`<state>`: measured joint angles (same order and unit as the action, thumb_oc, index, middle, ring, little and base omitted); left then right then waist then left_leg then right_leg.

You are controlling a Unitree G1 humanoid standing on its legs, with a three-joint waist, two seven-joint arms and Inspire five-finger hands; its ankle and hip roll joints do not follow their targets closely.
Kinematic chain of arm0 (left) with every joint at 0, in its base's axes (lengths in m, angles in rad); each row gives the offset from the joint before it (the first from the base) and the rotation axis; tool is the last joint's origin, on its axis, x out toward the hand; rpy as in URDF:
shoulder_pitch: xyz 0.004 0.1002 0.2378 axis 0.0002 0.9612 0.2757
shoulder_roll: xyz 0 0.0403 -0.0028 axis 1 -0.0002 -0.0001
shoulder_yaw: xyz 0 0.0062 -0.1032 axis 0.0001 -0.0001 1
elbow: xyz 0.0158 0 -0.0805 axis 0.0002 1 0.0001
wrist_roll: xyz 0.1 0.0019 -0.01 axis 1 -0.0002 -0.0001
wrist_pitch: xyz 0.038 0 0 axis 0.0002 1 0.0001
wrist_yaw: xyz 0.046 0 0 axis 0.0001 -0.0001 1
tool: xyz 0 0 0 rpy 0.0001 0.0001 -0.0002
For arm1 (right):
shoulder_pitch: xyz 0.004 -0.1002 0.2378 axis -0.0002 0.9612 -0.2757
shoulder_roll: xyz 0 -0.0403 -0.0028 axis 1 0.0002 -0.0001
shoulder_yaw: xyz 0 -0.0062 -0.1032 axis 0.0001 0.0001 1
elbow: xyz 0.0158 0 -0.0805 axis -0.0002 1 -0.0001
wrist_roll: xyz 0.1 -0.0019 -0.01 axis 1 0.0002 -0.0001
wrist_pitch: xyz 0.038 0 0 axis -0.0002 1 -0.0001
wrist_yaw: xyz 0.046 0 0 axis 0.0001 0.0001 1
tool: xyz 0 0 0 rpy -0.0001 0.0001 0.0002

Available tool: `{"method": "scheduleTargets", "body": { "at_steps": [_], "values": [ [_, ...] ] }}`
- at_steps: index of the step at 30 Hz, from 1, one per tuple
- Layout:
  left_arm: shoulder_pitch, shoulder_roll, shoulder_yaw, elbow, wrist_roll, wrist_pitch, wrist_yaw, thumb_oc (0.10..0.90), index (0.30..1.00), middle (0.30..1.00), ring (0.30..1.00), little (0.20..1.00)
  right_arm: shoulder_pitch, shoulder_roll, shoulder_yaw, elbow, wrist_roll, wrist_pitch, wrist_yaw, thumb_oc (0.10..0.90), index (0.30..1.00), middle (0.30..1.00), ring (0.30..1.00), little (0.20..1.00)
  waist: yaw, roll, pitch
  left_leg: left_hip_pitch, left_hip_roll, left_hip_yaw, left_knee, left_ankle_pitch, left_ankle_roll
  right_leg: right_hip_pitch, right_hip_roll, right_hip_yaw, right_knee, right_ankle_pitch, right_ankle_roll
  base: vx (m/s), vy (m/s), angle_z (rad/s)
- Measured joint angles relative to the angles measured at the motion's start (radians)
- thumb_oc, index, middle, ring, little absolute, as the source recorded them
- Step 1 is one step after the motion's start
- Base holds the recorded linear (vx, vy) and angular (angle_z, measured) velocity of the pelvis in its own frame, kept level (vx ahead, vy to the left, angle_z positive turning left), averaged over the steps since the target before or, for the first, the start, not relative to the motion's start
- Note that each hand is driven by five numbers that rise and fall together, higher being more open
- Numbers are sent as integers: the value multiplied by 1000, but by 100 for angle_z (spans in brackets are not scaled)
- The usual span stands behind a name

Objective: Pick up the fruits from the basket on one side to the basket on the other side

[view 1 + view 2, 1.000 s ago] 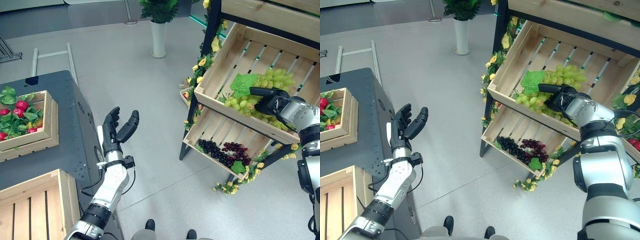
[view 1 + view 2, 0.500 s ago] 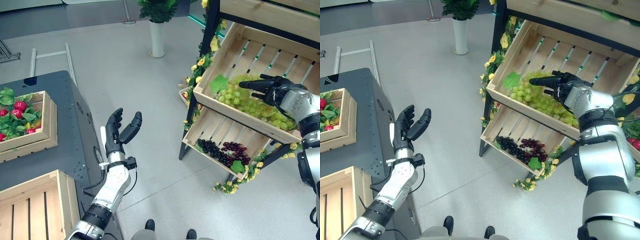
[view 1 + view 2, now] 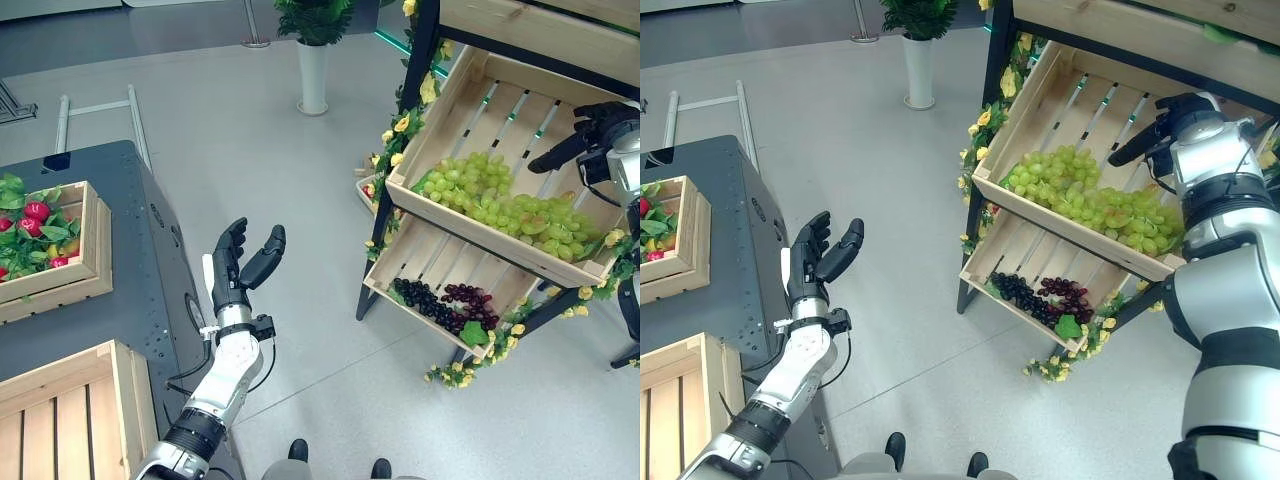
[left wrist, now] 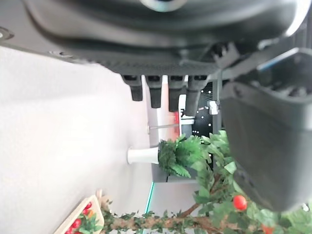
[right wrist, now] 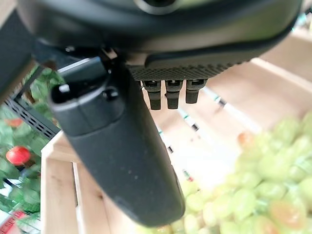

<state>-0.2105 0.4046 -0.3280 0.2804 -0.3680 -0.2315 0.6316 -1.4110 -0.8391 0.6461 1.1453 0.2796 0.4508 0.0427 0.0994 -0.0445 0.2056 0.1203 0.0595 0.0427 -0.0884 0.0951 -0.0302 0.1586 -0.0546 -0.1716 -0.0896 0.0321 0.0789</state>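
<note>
Clearly the grab had failed. On my right stood the rack [image 3: 425, 45] with its two sloped crates; the upper crate [image 3: 470, 100] held the green grapes [image 3: 500, 200], and the lower crate [image 3: 430, 255] held dark grapes [image 3: 450, 300]. On my left was the dark counter [image 3: 130, 240], carrying a crate of red fruit [image 3: 60, 275] and a bare slatted crate [image 3: 70, 410] nearer me.

A second ago my right robot hand [image 3: 1165, 125] lay down on the green grapes; half a second ago it was rising off them. By this moment it had drawn back over the upper crate's far boards with its fingers straight, holding nothing. The bunch had shifted and spread across the crate's low edge, but it was not lifted out.

My left robot hand [image 3: 240, 265] stayed raised beside the counter, fingers relaxed and empty.

I judged the transfer had not begun, and another reach was needed.
</note>
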Motion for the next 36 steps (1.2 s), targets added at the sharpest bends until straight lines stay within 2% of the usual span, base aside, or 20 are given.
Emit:
{"method": "scheduleTargets", "body": {
  "at_steps": [8,14,17,20,23,26,31,35,36],
  "values": [
    [0,0,0,0,0,0,-15,800,900,900,900,900,5,2,0,-12,7,-67,28,800,900,900,900,900,-2,0,0,-7,0,0,0,0,0,-8,0,0,0,0,0,0,0,0],
    [3,-1,0,6,0,1,-63,800,900,900,900,900,103,8,-19,-256,166,-169,34,800,900,900,900,900,-16,0,0,-8,1,1,0,0,0,-10,1,-1,0,0,0,0,0,0],
    [4,-3,-2,15,0,4,-83,800,900,900,900,900,200,44,-96,-379,247,-223,29,800,900,900,900,900,-20,-1,-1,-7,3,2,0,0,0,-8,0,-1,0,0,0,0,0,0],
    [6,-3,-5,17,0,11,-89,800,900,900,900,900,307,80,-133,-480,248,-287,15,800,900,900,900,900,-18,-3,-2,-6,3,1,0,0,0,-7,0,-1,0,0,0,14,-23,1],
    [9,-2,-10,16,0,11,-88,800,900,900,900,900,406,102,-168,-584,245,-321,-20,800,900,900,900,900,-19,-3,-2,-7,2,1,0,0,0,-7,0,0,0,0,0,0,0,0],
    [13,-3,-15,17,1,12,-79,800,900,900,900,900,521,128,-210,-720,222,-367,-97,800,900,900,900,900,-27,-3,-2,-9,2,2,0,-1,1,-10,0,1,0,0,0,-6,-5,-1],
    [21,-14,-15,17,2,13,-43,800,900,900,900,900,711,205,-244,-928,89,-432,-182,800,900,900,900,900,-57,-2,-1,-10,3,11,0,-2,2,-14,-1,6,0,0,0,-9,-11,-4],
    [27,-47,-15,16,10,6,-13,800,900,900,900,900,884,292,-256,-1082,-88,-529,-287,800,900,900,900,900,-74,1,-1,-15,3,24,0,-4,4,-27,0,25,0,1,0,-9,-9,-9],
    [36,-60,-14,16,10,-4,-6,800,900,900,900,900,936,331,-259,-1101,-142,-591,-319,800,900,900,900,900,-83,4,-1,-15,2,26,0,-4,5,-27,-1,26,0,1,1,-8,-9,-5]
  ]
}}
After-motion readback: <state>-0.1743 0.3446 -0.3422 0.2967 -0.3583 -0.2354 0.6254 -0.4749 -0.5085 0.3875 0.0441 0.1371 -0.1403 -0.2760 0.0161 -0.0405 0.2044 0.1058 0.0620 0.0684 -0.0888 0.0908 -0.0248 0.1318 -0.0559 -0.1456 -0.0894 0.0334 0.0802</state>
